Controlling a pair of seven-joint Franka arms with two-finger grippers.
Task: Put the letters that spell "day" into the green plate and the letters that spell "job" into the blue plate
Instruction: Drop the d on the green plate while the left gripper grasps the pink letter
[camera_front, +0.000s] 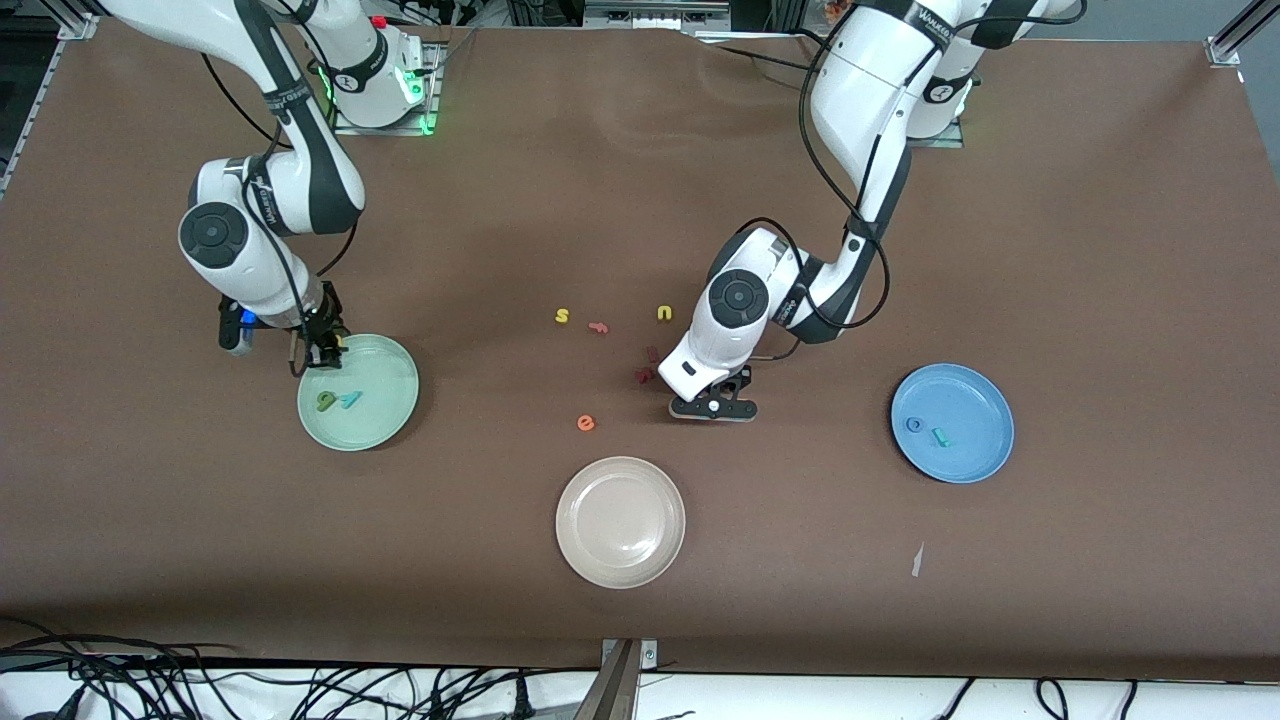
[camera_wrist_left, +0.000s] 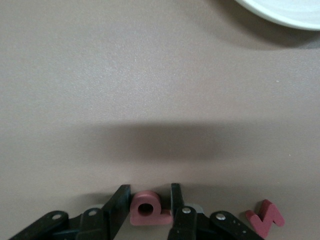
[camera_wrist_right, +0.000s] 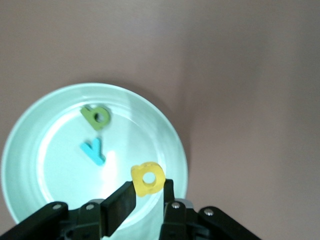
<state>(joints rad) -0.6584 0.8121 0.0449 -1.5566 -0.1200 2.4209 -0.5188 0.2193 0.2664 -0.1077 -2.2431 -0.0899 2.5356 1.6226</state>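
Note:
My left gripper (camera_front: 712, 400) is down on the table near the middle, closing on the salmon-red "b" (camera_wrist_left: 147, 209), with one finger on each side of it. My right gripper (camera_front: 320, 350) hangs over the green plate (camera_front: 408, 392) at its rim and is shut on the yellow round-bowled letter (camera_wrist_right: 147, 180). In that plate (camera_wrist_right: 55, 195) lie the dark green letter (camera_front: 326, 401) and the teal "y" (camera_front: 350, 399). The blue plate (camera_front: 990, 400), toward the left arm's end, holds the blue "o" (camera_front: 914, 424) and the teal "j" (camera_front: 940, 436).
A beige-white plate (camera_front: 620, 545) sits nearest the front camera. Loose letters lie mid-table: a yellow "s" (camera_front: 562, 316), a pinkish-red letter (camera_front: 598, 327), a yellow "u" (camera_front: 664, 313), dark red letters (camera_front: 645, 375) beside my left gripper, and an orange "e" (camera_front: 586, 423).

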